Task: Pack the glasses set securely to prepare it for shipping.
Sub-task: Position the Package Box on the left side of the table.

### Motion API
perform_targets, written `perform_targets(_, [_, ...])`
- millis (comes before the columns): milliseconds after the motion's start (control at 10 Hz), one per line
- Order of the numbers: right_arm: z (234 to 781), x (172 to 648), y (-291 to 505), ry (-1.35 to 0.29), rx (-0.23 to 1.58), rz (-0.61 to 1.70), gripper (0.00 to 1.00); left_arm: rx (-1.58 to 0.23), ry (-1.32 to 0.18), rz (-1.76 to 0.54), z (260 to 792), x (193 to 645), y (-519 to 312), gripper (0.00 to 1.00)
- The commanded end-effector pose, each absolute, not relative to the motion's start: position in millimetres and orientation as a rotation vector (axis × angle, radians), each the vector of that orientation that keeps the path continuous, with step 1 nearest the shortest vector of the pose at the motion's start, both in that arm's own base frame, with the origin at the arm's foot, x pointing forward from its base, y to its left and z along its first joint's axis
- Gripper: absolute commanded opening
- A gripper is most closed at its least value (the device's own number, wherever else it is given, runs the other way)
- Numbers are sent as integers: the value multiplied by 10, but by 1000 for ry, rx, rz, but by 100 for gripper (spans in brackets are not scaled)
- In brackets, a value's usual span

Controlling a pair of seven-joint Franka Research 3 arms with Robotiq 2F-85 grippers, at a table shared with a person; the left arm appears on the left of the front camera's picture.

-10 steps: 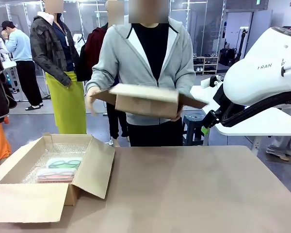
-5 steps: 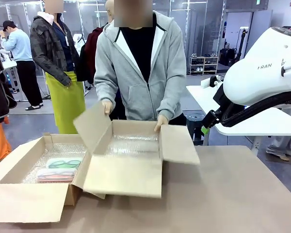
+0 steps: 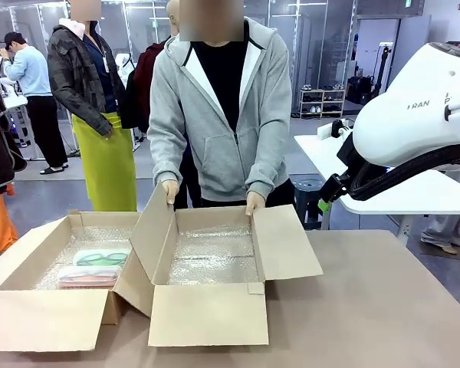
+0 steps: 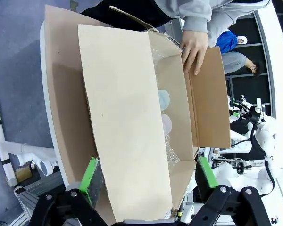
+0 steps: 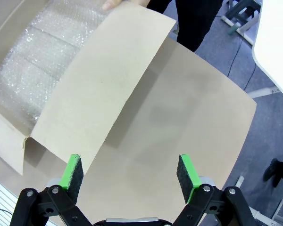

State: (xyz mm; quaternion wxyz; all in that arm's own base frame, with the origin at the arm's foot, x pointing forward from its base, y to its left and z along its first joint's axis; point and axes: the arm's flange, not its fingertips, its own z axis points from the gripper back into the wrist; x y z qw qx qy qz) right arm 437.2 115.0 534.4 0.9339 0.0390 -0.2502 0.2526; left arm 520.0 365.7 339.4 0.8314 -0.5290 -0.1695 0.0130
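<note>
Overhead, left gripper [image 4: 148, 181] jaws wide, green pads bare, above cardboard flap. Right gripper [image 5: 130, 176] likewise spread, empty, over matte tan table [image 5: 188, 117]. Second box [image 3: 211, 264]: open corrugated cardboard, bubble-wrap lined, person's hands [image 3: 171, 191] gripping far rim. Left box [image 3: 54, 295]: mint case [image 3: 102, 257] and pink case [image 3: 88, 276], flat, rounded, translucent, touching on bubble wrap.

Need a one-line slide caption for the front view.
Person's hands steady a bubble-wrap-lined cardboard box beside the box holding the mint glasses case and pink glasses case.
</note>
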Motion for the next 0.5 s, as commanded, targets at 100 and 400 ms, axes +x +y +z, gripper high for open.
perform_targets(100, [5369,4372,1167,-504,71,516,100,-1115,-363,28,3413,5200,3686,100])
perform_targets(400, [5369,4372,1167,-504,71,516,100,-1108,-444,-135,3972,5563,3457,100])
